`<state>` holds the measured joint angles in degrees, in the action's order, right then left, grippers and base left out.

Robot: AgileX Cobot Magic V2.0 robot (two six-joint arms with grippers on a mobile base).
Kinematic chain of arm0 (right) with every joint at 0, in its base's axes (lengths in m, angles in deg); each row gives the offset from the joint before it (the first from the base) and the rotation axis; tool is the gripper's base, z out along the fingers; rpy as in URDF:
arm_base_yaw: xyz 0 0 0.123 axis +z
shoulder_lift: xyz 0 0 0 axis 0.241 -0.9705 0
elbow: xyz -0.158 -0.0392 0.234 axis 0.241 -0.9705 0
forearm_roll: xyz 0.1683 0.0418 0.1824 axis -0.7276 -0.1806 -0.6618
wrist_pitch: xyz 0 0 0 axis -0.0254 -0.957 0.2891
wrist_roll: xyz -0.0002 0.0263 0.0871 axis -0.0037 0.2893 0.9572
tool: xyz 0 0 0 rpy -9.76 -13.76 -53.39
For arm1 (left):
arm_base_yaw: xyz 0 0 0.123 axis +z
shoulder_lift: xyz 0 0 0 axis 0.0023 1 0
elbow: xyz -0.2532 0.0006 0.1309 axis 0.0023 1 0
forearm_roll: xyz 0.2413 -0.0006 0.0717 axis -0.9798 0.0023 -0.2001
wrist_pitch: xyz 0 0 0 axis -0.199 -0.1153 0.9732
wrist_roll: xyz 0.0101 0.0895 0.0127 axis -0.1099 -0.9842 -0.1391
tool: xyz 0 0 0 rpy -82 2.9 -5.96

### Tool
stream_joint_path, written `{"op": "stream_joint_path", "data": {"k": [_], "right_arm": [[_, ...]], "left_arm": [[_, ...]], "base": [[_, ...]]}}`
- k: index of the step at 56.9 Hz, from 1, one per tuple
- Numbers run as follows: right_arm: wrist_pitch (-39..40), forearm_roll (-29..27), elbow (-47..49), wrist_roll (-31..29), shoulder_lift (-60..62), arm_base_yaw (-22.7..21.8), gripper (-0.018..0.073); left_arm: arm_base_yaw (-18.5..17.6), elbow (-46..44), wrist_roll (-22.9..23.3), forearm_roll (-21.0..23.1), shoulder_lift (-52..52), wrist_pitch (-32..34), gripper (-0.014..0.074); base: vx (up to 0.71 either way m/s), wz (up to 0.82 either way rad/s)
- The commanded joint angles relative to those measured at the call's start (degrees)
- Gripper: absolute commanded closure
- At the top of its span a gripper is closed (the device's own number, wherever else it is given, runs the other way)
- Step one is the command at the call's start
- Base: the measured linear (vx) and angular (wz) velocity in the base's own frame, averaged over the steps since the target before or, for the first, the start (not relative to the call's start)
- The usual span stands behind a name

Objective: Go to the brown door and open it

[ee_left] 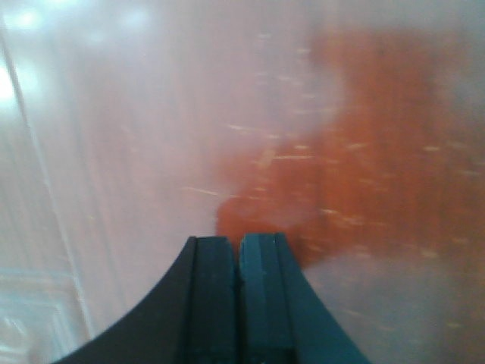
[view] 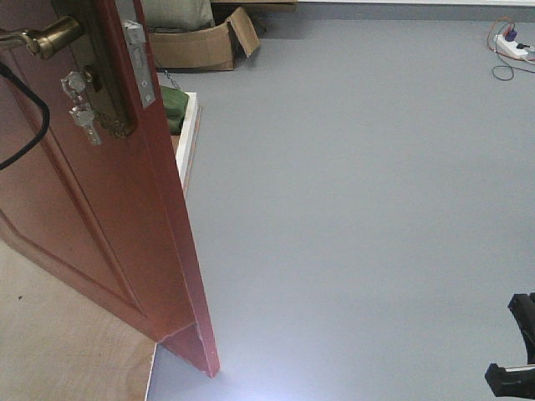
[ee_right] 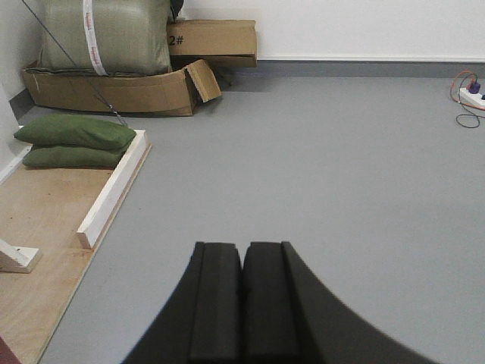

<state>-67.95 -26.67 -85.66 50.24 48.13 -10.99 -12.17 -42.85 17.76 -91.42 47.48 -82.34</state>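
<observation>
Left wrist view: clenched left tool (ee_left: 239, 303) faces the brown door (ee_left: 379, 152) closely; right tool (ee_right: 242, 303) clenched, facing floor (ee_right: 341, 167).

The door (view: 109, 209) stood ajar at the left. Behind the door lay sandbags (ee_right: 76, 140), further behind it a cardboard box (view: 201, 42). Far right of the door, a power strip (view: 512, 46) lay on the floor (view: 351, 209).

Both the left pincer (ee_left: 239, 303) and right pincer (ee_right: 242, 303) have their fingers pressed together, holding nothing.
</observation>
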Motion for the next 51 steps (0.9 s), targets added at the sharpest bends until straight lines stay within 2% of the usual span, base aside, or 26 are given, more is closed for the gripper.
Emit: {"op": "stream_joint_path", "data": {"k": [1, 51], "right_arm": [[4.4, 0.2, -0.2, -0.4, 0.3, 0.1, 0.0559], [4.4, 0.2, -0.2, -0.4, 0.3, 0.1, 0.0559]], "left_arm": [[-0.1, -1.8, 0.1, 0.2, -1.1, 4.8, 0.053], [-0.1, -1.8, 0.1, 0.2, -1.1, 4.8, 0.053]], "base": [[0.1, -0.03], [0.19, -0.05]]}}
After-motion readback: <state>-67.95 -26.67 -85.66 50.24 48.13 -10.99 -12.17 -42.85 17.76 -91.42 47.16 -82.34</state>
